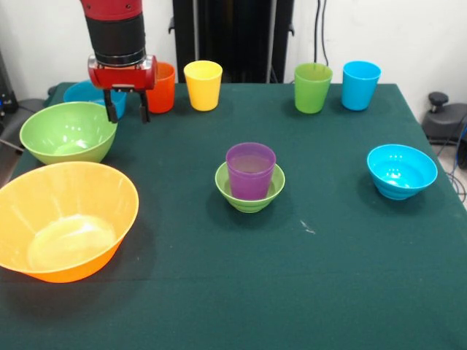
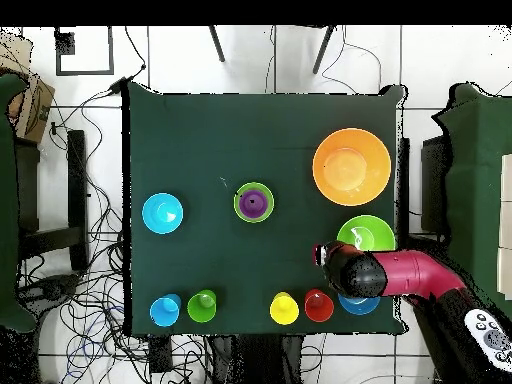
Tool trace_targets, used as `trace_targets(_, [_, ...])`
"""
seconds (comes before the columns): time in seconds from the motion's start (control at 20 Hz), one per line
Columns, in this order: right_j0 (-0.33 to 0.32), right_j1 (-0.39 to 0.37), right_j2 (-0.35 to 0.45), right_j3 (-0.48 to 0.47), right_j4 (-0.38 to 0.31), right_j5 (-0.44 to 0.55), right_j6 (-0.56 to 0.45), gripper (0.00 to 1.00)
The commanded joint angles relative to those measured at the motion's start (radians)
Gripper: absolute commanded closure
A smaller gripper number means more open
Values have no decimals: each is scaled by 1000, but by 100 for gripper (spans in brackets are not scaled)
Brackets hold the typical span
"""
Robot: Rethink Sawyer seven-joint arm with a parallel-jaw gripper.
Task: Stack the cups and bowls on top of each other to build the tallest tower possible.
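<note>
At the middle of the green-clothed table (image 1: 328, 277) sits the small green bowl (image 1: 249, 191) with the purple cup (image 1: 250, 169) standing upright inside it, the only stacked pair. Well to the right of that pair in the front view rests the small blue bowl (image 1: 401, 170), alone. Behind it, along the far edge, stand the green cup (image 1: 312, 87) and light blue cup (image 1: 360, 84), side by side; the yellow cup (image 1: 203, 84) and orange cup (image 1: 161, 87) stand farther left. The gripper (image 1: 126, 106) hangs empty with its fingers spread, just in front of the orange cup and at the rim of the medium green bowl. Left of the pair lie the medium green bowl (image 1: 68, 131) and the large orange bowl (image 1: 66, 219).
</note>
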Motion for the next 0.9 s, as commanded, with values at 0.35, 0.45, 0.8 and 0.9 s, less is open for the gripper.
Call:
trace_targets(0.35, [59,-44,35,12,-23,19,-78,0])
trace_targets(0.45, [53,-33,35,2,-28,19,-88,0])
trace_targets(0.8, [22,-3,38,-48,-58,20,-141,0])
trace_targets(0.9, [3,25,43,-63,-66,8,-155,0])
